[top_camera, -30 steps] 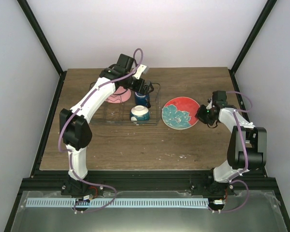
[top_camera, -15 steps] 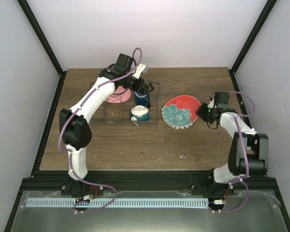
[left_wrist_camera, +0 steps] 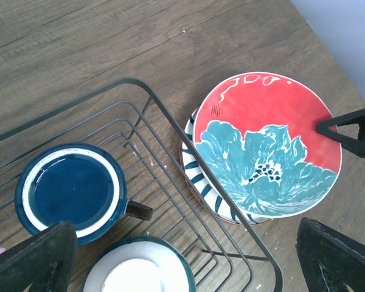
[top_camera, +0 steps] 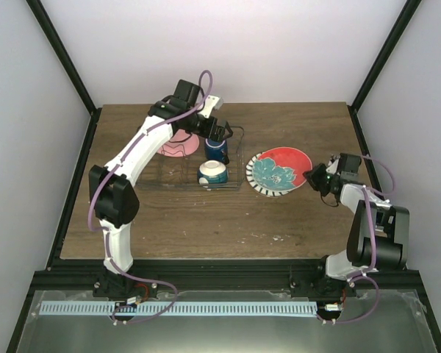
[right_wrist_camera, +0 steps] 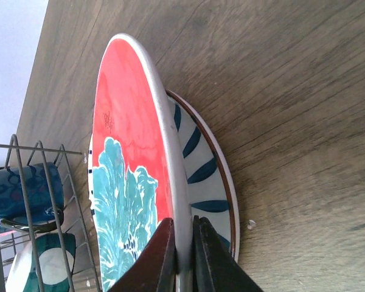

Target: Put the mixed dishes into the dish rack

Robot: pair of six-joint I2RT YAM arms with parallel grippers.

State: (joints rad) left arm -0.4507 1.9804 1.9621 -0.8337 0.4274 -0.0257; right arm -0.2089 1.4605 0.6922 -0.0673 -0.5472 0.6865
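My right gripper [top_camera: 313, 176] is shut on the right rim of the red plate with teal flowers [top_camera: 281, 169], holding it tilted up off the white striped plate [top_camera: 254, 184] beneath it. The right wrist view shows the fingertips [right_wrist_camera: 164, 246] pinching the red plate [right_wrist_camera: 131, 182] above the striped plate [right_wrist_camera: 202, 164]. My left gripper [top_camera: 219, 132] is open and empty above the wire dish rack [top_camera: 240, 158]. In the rack stand the dark blue mug [left_wrist_camera: 70, 188], the small cream bowl [left_wrist_camera: 137, 271] and the pink plate [top_camera: 178, 145].
The rack's near right corner [left_wrist_camera: 261, 255] is close to the two plates [left_wrist_camera: 264, 143]. Bare wooden table [top_camera: 206, 220] lies in front of the rack. Black frame posts stand at the table's back corners.
My right gripper has moved right and toward me, lifting the red plate's right edge. The plate now tilts, and the striped plate shows beneath it. The left arm has barely moved.
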